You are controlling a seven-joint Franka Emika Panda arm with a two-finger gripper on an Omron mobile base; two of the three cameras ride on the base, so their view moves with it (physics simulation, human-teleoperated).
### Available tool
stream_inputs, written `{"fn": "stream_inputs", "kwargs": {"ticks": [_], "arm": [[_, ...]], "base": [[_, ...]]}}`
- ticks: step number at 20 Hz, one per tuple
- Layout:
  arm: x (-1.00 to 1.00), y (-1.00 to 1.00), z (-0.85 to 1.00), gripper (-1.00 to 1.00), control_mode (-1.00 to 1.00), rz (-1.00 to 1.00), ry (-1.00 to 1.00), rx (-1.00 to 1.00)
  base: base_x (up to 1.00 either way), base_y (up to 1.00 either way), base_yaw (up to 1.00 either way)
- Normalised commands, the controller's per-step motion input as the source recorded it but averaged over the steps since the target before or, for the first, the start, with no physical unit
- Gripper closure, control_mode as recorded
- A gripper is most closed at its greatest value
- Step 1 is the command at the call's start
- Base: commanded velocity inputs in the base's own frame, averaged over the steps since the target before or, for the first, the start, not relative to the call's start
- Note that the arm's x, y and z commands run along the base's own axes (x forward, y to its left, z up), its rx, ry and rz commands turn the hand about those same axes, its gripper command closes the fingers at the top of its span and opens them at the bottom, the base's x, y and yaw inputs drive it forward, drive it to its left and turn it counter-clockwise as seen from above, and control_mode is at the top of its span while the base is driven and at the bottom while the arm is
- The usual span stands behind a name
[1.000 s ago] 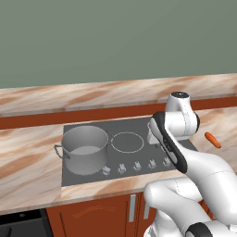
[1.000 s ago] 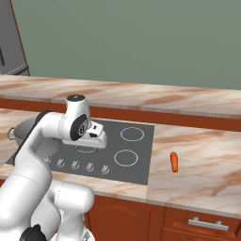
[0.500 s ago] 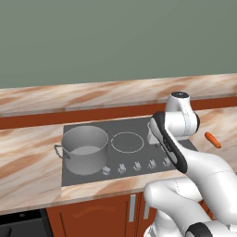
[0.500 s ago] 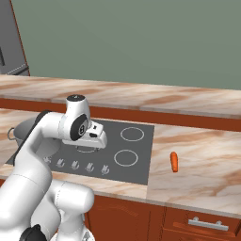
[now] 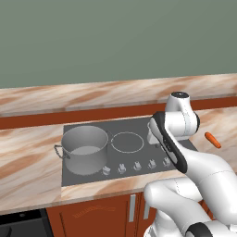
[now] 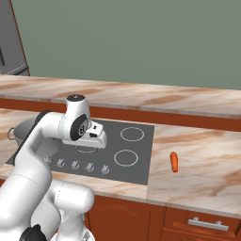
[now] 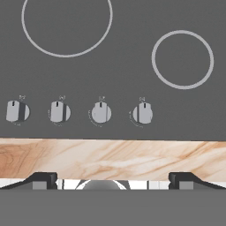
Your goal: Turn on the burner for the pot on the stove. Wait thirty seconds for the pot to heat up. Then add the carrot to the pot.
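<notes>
My claw (image 7: 113, 178) is released, its two fingers spread wide with nothing between them, and it hangs above the near part of the stove (image 5: 139, 127), looking down on silver knobs (image 7: 100, 112) set in a row just behind the marble counter (image 7: 110, 159) edge. The pot (image 5: 85, 149) stands on the stove's left burner, to the left of my hand. The carrot (image 6: 174, 161) lies alone on the counter to the right of the stove, well apart from the pot.
</notes>
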Motion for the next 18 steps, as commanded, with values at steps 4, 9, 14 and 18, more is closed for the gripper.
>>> {"fn": "stream_inputs", "kwargs": {"ticks": [4,9,14,18], "arm": [[0.00,0.00,0.00,-1.00,-1.00,0.00,0.00,0.00],[0.00,0.00,0.00,-1.00,-1.00,0.00,0.00,0.00],[0.00,0.00,0.00,-1.00,-1.00,0.00,0.00,0.00],[0.00,0.00,0.00,-1.00,-1.00,0.00,0.00,0.00]], "base": [[0.00,0.00,0.00],[0.00,0.00,0.00],[0.00,0.00,0.00],[0.00,0.00,0.00]]}}
